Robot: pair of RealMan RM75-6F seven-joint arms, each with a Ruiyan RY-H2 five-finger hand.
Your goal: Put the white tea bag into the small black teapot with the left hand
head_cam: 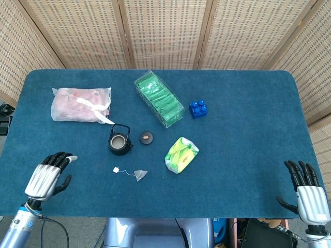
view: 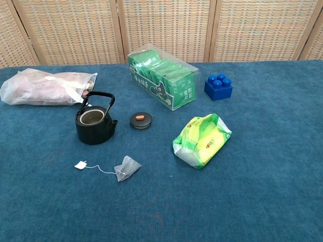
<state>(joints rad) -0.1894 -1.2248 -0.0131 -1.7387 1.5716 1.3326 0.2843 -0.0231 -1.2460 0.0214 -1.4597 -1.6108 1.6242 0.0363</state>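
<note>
The left hand (head_cam: 47,177), empty with fingers loosely apart, hovers at the table's near edge, well left of the tea bag (head_cam: 139,174) lying before the open teapot (head_cam: 119,140), where a clumsy pinch risks snagging only the string, or knocking the pot

Your left hand (head_cam: 47,177) hovers over the near left corner of the table, seen only from the head camera. Its silver back faces up, its dark fingers (head_cam: 58,158) lie side by side and reach forward and to the right, and the thumb juts out on the inner side; it holds nothing. Its wrist and forearm run down to the bottom left corner. Your right hand (head_cam: 307,197) sits at the near right edge, back up, fingers spread and pointing away from you, thumb out to the left, empty.
</note>
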